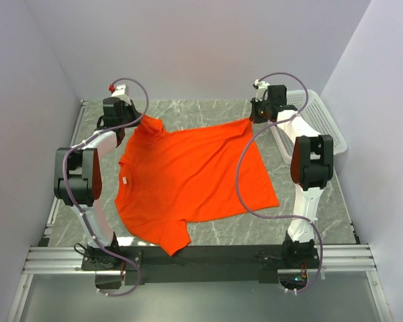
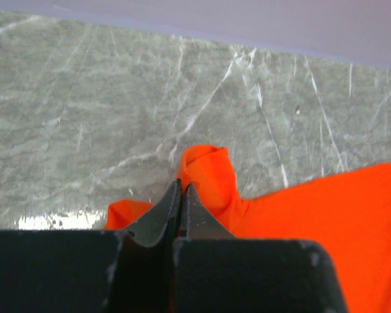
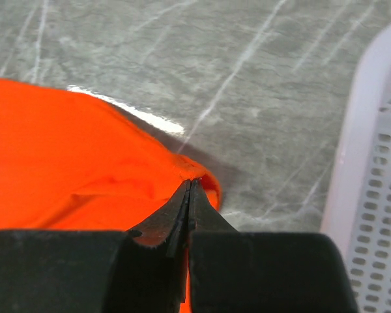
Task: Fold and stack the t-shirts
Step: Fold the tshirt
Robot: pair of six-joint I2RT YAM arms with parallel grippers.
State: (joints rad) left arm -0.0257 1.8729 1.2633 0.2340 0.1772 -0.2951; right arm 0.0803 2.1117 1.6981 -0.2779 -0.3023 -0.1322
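An orange t-shirt lies spread on the grey marble table, one sleeve toward the near edge. My left gripper is shut on its far left part, a bunched sleeve, and my right gripper is shut on its far right corner. Both pinched parts are raised a little off the table, and the far edge stretches between the grippers. In the left wrist view the gripper has cloth on both sides of the closed jaws. In the right wrist view the gripper pinches the hem corner.
A white perforated basket stands at the far right beside the right arm; its wall shows in the right wrist view. Purple walls enclose the table on three sides. A black rail runs along the near edge.
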